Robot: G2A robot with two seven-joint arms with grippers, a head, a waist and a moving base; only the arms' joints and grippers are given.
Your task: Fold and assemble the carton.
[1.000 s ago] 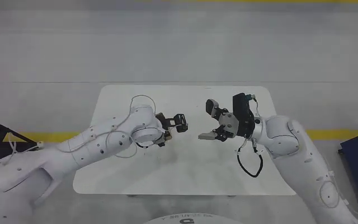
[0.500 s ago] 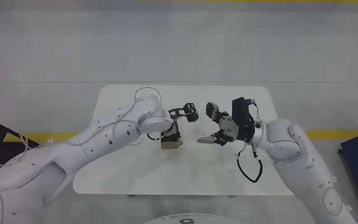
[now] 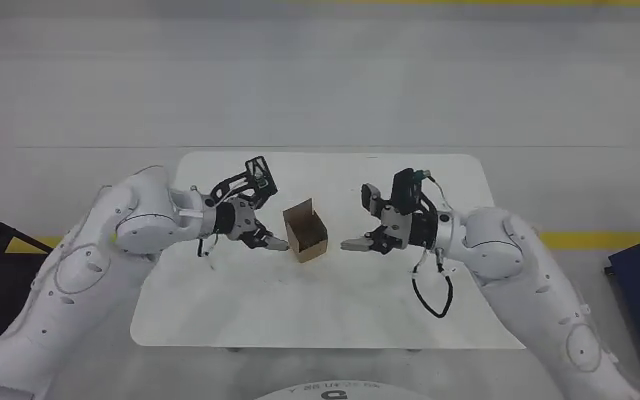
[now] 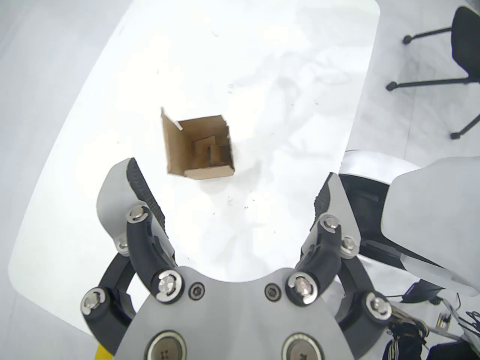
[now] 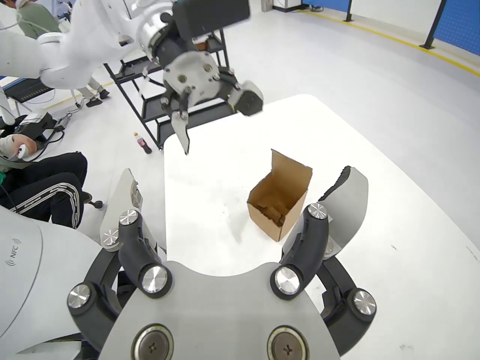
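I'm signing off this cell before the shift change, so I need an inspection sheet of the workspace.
Surface: white table, faint scuffs.
Job's things: carton upright mid-table, top open, one flap raised.
Clutter: nothing seen.
Hands: left hand and right hand both open, flanking the carton, neither touching it.
Cables: black cable loops under the right arm.
Surroundings: bottle on the floor, black rack, office chair.

Robotics test hall or workshop: smooth grey floor (image 3: 320, 80) with yellow lane lines (image 3: 590, 240), blue-and-white partition panels (image 5: 461, 5), a black metal rack (image 5: 150, 108), a wheeled office chair (image 4: 465, 39).
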